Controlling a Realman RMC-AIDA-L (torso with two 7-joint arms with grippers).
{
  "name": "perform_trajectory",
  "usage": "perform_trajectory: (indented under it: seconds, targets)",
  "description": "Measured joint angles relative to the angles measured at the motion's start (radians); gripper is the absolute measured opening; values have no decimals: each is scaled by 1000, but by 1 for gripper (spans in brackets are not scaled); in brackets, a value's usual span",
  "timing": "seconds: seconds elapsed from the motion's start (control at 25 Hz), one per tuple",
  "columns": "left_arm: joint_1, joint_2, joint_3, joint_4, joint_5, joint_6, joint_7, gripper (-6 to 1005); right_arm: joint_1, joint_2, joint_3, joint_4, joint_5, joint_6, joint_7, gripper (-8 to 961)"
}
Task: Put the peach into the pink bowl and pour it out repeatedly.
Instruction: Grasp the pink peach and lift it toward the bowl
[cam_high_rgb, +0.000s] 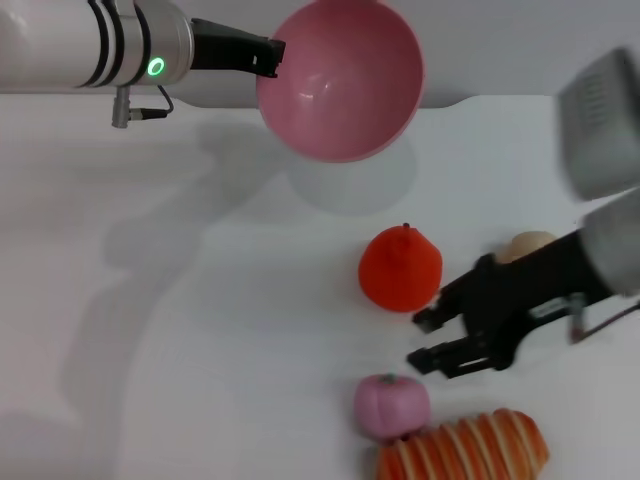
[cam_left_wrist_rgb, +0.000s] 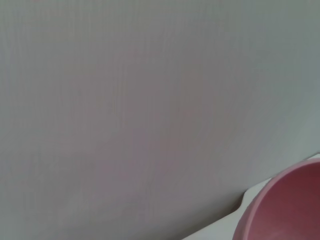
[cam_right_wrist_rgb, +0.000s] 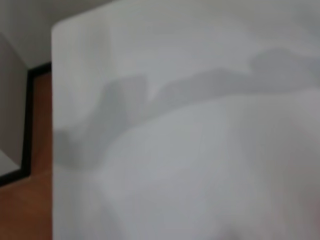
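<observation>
Pink bowl is held tilted and clear of the white table at 12 o'clock, its rim pinched by left gripper; peach lies at 5 o'clock, touching the striped bread; right gripper is spread just above the peach, beside the orange-red fruit; a beige ball is half hidden behind it.

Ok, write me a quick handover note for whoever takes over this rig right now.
Left gripper: shut on the pink bowl's rim, holding it tilted in the air above the far side of the table; the bowl is empty.
Right gripper: jaws open, empty, low between the orange-red fruit and the peach.
The peach lies on the table near the front edge, against the striped bread. A beige ball sits behind the right gripper.
Left to do: grasp the peach, drop it into the bowl, pour it out, repeat.
</observation>
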Motion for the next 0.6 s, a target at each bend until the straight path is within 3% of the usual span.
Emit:
perform_trajectory:
  seconds: [0.32, 0.6]
  targets:
    - [8, 1, 0, -1, -1, 11, 15, 59, 124, 2, -180, 255, -4, 159, 17, 417]
    - [21, 2, -1, -1, -2, 12, 27, 60, 130, 2, -239, 280, -35, 209, 61, 379]
